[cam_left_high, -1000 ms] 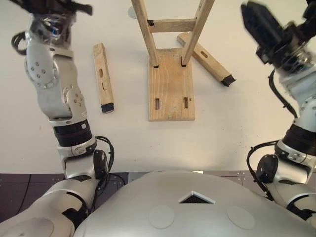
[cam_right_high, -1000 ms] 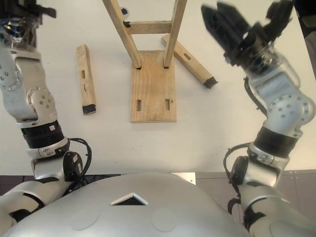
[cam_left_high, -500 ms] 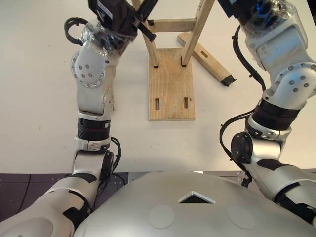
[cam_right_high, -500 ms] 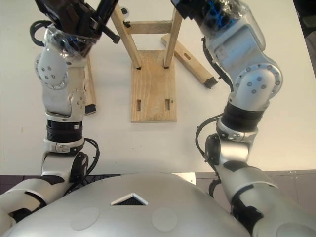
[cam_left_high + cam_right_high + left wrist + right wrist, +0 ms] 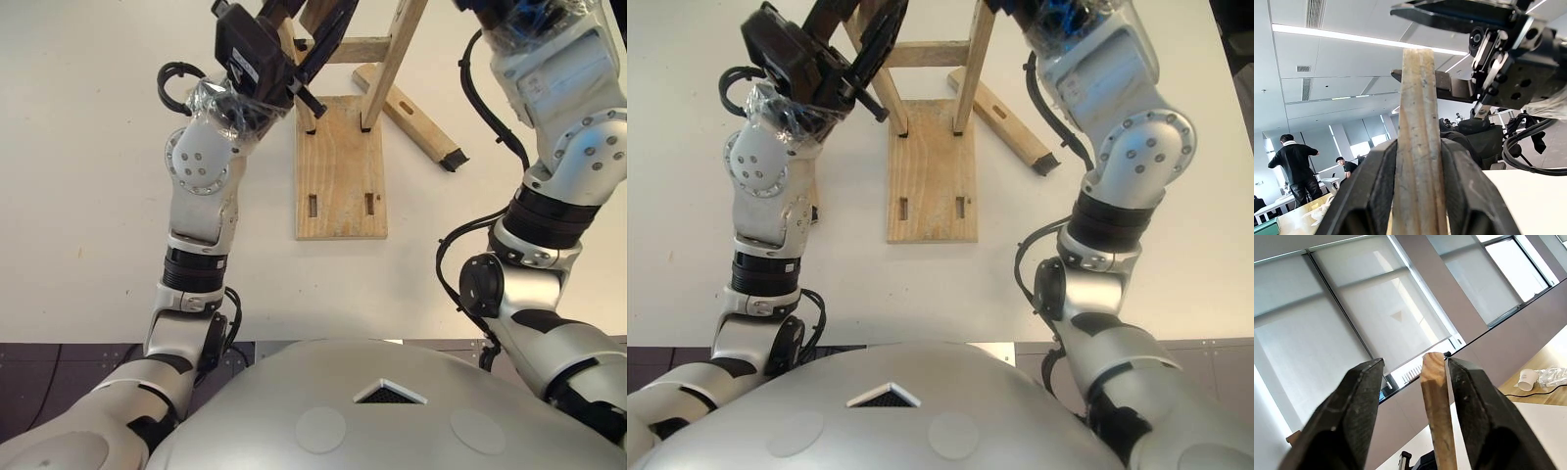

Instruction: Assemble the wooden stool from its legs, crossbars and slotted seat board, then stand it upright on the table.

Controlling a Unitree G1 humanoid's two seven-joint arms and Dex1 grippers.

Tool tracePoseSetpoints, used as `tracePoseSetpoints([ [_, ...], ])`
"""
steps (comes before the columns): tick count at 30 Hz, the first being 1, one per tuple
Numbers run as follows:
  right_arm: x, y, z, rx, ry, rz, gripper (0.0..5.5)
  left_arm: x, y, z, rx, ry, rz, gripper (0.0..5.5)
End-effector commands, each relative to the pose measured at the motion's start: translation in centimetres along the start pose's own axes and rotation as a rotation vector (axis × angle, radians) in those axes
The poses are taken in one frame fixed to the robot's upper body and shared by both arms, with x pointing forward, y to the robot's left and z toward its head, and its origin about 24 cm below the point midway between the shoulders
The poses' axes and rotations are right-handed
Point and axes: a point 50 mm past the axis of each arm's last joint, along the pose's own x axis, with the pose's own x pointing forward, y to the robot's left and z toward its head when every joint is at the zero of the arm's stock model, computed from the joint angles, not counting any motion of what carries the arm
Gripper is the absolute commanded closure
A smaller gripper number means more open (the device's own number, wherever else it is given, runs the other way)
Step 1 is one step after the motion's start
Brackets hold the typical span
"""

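The jaws of the left gripper (image 5: 1419,152) are closed snugly on a loose crossbar (image 5: 1418,88); those of the right gripper (image 5: 1415,366) stand open around its other end, touching nothing. Two legs, joined by a crossbar (image 5: 353,49), stand in the far slots of the seat board (image 5: 340,186), which lies flat on the table (image 5: 88,196). With only one end gripped, opening the left jaws now would likely let the loose crossbar fall.

White table (image 5: 78,196), pale wooden seat board (image 5: 340,186) lying flat at its middle, two empty slots (image 5: 312,205) at the board's near end, loose leg (image 5: 416,122) lying slantwise just right of the board, dark-capped end nearer.
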Motion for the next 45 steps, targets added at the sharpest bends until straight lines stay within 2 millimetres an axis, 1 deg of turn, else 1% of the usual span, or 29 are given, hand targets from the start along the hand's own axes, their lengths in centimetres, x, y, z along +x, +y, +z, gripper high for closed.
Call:
tracePoseSetpoints([
  [1,0.2,0.2,-0.1,-0.007,0.030,0.013,3.78,0.2,0.1,0.3,0.023,-0.013,-0.016,4.25],
  [2,0.2,0.2,-0.1,-0.008,0.033,0.014,4.02,0.2,0.1,0.3,0.018,-0.011,-0.015,4.25],
  [9,0.1,0.2,-0.2,-0.008,0.042,0.003,4.90,0.0,0.1,0.3,0.000,0.001,-0.004,4.25],
  [13,-0.2,-0.5,-0.3,-0.054,0.065,-0.042,5.01,-0.3,0.5,-0.1,-0.043,0.032,0.032,4.25],
  [14,-0.2,-0.7,-0.2,-0.069,0.066,-0.059,5.03,-0.4,0.7,-0.4,-0.054,0.063,0.046,4.25],
  [15,-0.3,-0.9,-0.2,-0.077,0.060,-0.074,5.06,-0.6,0.9,-0.7,-0.058,0.086,0.055,3.96],
  [18,-0.7,-1.6,0.6,-0.113,0.023,-0.127,5.11,-1.2,1.1,-1.8,-0.079,0.167,0.064,3.53],
  [20,-1.4,-2.2,1.2,-0.150,0.005,-0.169,5.11,-1.5,1.1,-2.2,-0.085,0.202,0.069,3.18],
  [22,-3.2,-3.5,2.3,-0.182,-0.004,-0.244,5.11,-2.0,1.5,-2.6,-0.101,0.229,0.120,2.93],
  [24,-5.2,-4.5,3.4,-0.199,-0.022,-0.302,5.11,-2.3,2.2,-2.6,-0.107,0.230,0.178,2.61],
  [25,-6.7,-5.1,4.1,-0.208,-0.041,-0.328,5.11,-2.3,2.9,-1.7,-0.127,0.158,0.236,2.57],
  [26,-7.8,-5.4,4.6,-0.213,-0.053,-0.344,5.11,-2.4,3.4,-1.1,-0.140,0.104,0.276,2.57],
  [27,-9.0,-5.8,5.1,-0.215,-0.069,-0.355,5.11,-2.6,4.3,-0.7,-0.134,0.076,0.343,2.57],
  [29,-11.1,-6.7,5.5,-0.223,-0.083,-0.397,5.11,-3.5,6.0,-1.0,-0.106,0.091,0.480,2.57],
  [31,-12.3,-8.3,4.9,-0.260,-0.057,-0.471,5.11,-4.5,7.1,-1.9,-0.110,0.133,0.571,2.57],
  [33,-12.6,-9.8,3.3,-0.310,0.010,-0.517,5.11,-5.4,7.6,-3.0,-0.128,0.178,0.617,2.57],
  [36,-12.1,-11.9,0.7,-0.365,0.086,-0.537,5.11,-6.2,7.8,-4.0,-0.136,0.219,0.649,2.57],
  [39,-11.4,-13.5,-1.3,-0.401,0.145,-0.545,5.11,-6.5,8.0,-4.5,-0.135,0.240,0.661,2.57],
  [41,-11.1,-14.1,-2.0,-0.413,0.168,-0.540,5.11,-6.7,8.0,-4.6,-0.130,0.244,0.664,2.57],
  [45,-11.5,-14.8,-2.4,-0.443,0.187,-0.558,5.11,-6.7,7.9,-5.1,-0.138,0.261,0.654,2.57],
])
